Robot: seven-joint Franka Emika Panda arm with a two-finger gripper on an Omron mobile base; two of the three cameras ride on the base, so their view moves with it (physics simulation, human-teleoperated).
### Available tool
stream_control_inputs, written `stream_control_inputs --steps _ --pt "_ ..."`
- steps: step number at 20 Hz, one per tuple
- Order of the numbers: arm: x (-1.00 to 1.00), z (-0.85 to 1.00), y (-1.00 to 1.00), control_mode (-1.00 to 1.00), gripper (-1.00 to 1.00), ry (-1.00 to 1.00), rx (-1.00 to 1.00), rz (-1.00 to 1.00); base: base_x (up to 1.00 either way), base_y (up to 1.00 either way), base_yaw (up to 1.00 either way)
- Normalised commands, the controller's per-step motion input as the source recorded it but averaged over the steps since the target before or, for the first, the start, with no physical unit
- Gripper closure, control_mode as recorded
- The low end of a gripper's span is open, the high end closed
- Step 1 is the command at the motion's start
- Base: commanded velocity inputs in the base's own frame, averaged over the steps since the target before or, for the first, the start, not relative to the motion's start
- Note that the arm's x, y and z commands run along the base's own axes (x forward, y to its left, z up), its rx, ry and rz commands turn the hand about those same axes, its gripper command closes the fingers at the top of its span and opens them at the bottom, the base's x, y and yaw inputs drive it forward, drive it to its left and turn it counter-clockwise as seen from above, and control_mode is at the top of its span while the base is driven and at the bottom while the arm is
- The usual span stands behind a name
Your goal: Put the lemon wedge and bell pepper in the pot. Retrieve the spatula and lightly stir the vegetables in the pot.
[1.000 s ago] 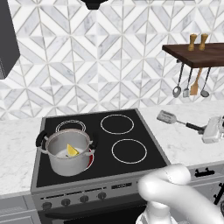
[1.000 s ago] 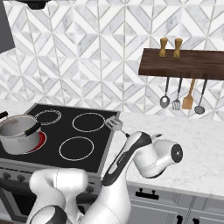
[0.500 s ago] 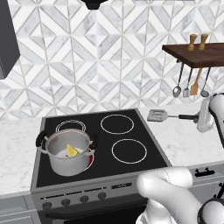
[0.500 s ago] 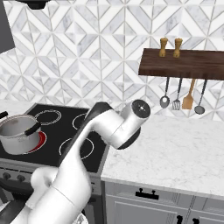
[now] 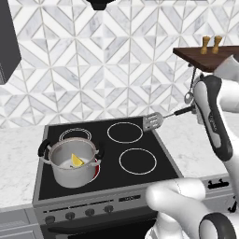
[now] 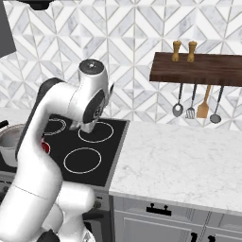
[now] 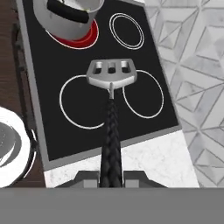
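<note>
Though spatula over cooktop, pot wall between it and lemon wedge

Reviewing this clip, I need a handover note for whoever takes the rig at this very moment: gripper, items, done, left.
Gripper: shut on the handle of the spatula, whose slotted head is held out ahead, over the right side of the stove.
Pot: on the front left burner, which glows red.
Lemon wedge: in the pot.
Bell pepper: cannot be made out for certain; check inside the pot.
Done: lemon in, spatula in hand.
Left: bring the spatula head into the pot, stir lightly.
</note>
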Motion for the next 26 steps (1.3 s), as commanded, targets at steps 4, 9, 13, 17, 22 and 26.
stream_control_inputs --steps 4,9,13,17,22,26 --pt "0.00 0.70 0.99 -1.00 1.00 0.00 -0.45 0.33 0.00 0.00 0.00" --pt "-0.07 0.14 1.00 -1.00 1.00 -0.08 -0.41 0.33 0.00 0.00 0.00" --pt "-0.27 0.00 1.00 -1.00 1.00 -0.23 -0.34 0.31 0.00 0.00 0.00" --pt "-0.20 0.04 1.00 -1.00 1.00 -0.29 -0.26 0.31 0.00 0.00 0.00" --pt "0.11 0.01 0.87 -1.00 1.00 -0.16 -0.21 0.31 0.00 0.00 0.00" --pt "0.54 0.00 0.72 -1.00 1.00 0.00 -0.19 0.29 0.00 0.00 0.00"
